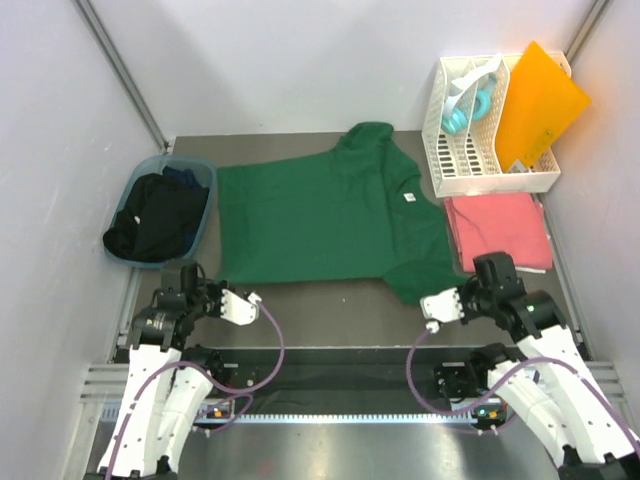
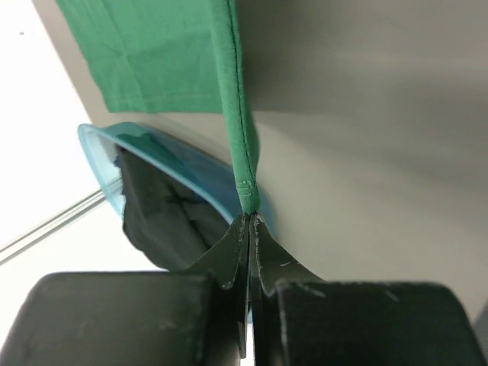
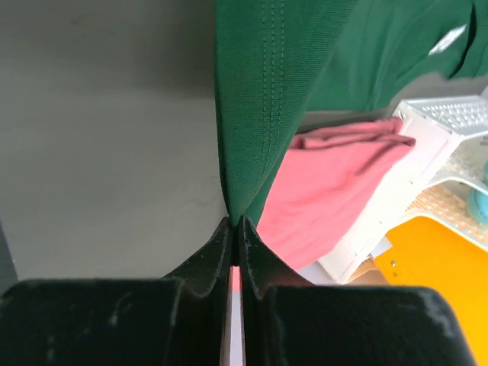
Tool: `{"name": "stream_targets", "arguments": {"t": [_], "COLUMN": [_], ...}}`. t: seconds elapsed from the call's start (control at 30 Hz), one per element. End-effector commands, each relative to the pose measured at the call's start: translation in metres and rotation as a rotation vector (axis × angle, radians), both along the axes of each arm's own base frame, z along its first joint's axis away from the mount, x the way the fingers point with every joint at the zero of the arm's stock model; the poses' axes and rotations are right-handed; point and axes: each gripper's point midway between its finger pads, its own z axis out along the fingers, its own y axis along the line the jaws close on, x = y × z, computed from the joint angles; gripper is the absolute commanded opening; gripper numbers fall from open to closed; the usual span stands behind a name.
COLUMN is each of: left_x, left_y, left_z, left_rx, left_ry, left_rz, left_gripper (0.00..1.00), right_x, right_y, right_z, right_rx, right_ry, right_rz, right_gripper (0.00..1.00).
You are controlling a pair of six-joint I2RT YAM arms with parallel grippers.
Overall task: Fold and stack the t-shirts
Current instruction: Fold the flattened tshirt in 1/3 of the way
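A blue tub holds dark t-shirts; a white rack, an orange sheet. Left gripper and right gripper each pinch the flat green t-shirt's near edge; its tag is unreadable.

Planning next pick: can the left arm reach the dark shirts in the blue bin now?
Likely not yet: left gripper is shut on the green t-shirt. Once released, way looks free: dark shirts lie uncovered in the bin beside it.

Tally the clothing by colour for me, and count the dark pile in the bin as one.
green t-shirt: 1
pink t-shirt: 1
dark pile in the blue bin: 1
Total: 3
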Motion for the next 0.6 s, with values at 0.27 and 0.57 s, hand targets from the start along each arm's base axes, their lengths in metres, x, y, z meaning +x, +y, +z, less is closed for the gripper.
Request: {"name": "stream_targets", "arguments": {"t": [0.27,0.57], "left_x": [-0.032,-0.047], "left_y": [0.018,0.03], "left_z": [-0.024,-0.022], "left_rx": [0.133,0.196], "left_ry": [0.178,0.317], "left_rz": [-0.018,0.009], "left_gripper": [0.0,0.0], "right_x": [-0.013,0.049], "right_y": [0.007,0.024], "right_z": [-0.008,0.015], "right_rx": [-0.042,0.039], "right_ry": [0.035,-0.042], "right_rz": [0.148,0.023], "right_gripper": [0.0,0.0]}}
